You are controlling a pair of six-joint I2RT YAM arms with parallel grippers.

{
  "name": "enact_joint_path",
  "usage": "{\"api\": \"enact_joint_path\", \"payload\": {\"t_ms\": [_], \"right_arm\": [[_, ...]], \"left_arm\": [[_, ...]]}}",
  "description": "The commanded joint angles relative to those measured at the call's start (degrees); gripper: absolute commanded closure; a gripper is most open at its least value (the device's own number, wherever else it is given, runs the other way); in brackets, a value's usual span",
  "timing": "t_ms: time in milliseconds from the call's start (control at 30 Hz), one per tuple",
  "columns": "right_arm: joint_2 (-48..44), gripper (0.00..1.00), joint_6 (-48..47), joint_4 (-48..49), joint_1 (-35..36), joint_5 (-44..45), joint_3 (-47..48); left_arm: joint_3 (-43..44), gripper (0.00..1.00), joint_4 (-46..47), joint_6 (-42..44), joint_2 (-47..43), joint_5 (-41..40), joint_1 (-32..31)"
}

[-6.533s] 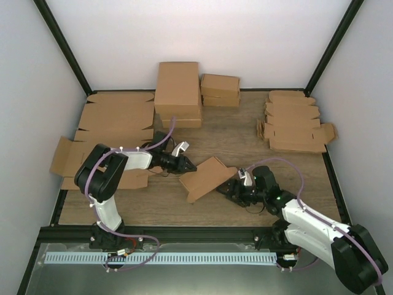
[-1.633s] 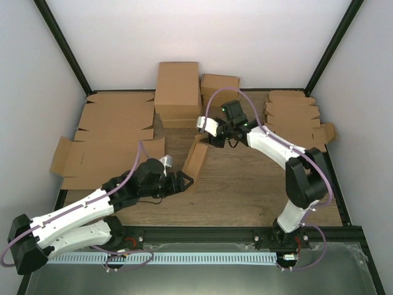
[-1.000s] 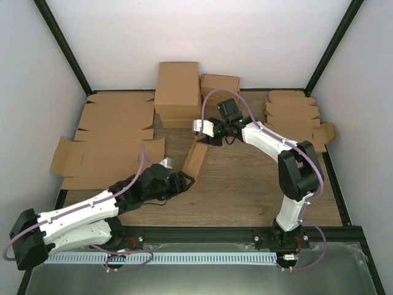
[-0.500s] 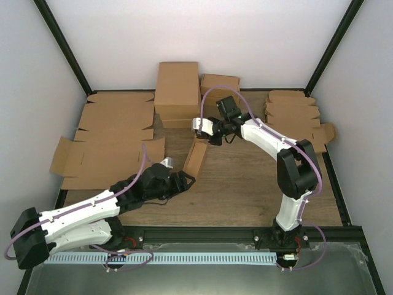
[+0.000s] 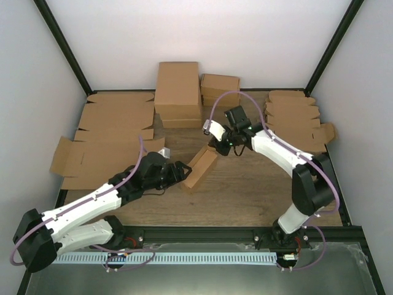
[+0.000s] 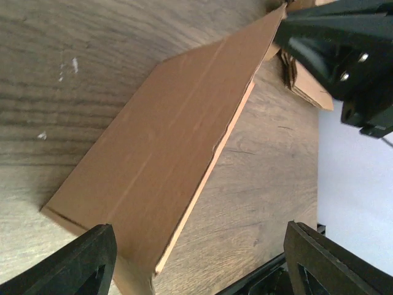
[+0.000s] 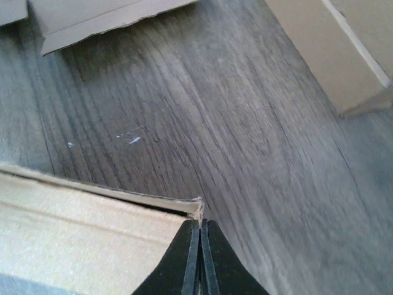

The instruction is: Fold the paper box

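The paper box [image 5: 201, 167] lies tilted in the middle of the table, a flat brown folded piece running from lower left to upper right. My left gripper [image 5: 178, 169] is open at its lower left end. In the left wrist view the paper box [image 6: 166, 153] reaches between the two fingers, close to the left finger [image 6: 80, 264]. My right gripper [image 5: 216, 147] is shut, and its tip rests at the upper right corner of the box. The right wrist view shows the closed right gripper [image 7: 201, 224] just under that corner of the paper box [image 7: 80, 239].
Two big folded boxes [image 5: 178, 92] and a smaller pair [image 5: 220, 90] stand at the back. Large flat cardboard sheets [image 5: 110, 135] cover the left side. A stack of die-cut pieces [image 5: 295, 123] lies at the back right. Black frame posts mark the table's corners.
The right gripper has shut and moved up and slightly left, higher above the table. The box has tipped from standing steeply to leaning lower toward the right. The left gripper has edged up toward its end.
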Motion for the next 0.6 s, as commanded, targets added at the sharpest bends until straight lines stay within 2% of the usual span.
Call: {"api": "enact_joint_path", "payload": {"t_ms": [0, 200, 333, 500, 567], "right_arm": [[-6.5, 0.97, 16.1, 5.3, -0.5, 4.8, -5.3], [-12.2, 0.99, 32.6, 7.3, -0.1, 12.3, -11.3], [-19.8, 0.99, 37.4, 11.2, 0.7, 17.0, -18.0], [-23.7, 0.99, 43.0, 12.5, 0.7, 26.0, -22.8], [-24.5, 0.99, 45.0, 12.5, 0.7, 26.6, -23.6]], "left_arm": [[3.4, 0.22, -1.1, 5.2, 1.1, 2.4, 1.5], [5.4, 0.21, -3.3, 9.2, 1.9, 1.8, 3.3], [7.1, 0.20, -5.9, 12.7, 2.2, 0.2, 3.4], [8.2, 0.31, -6.0, 17.3, 4.2, 2.2, 2.8], [9.1, 0.36, -5.3, 19.1, 5.3, 1.7, 1.8]]}}
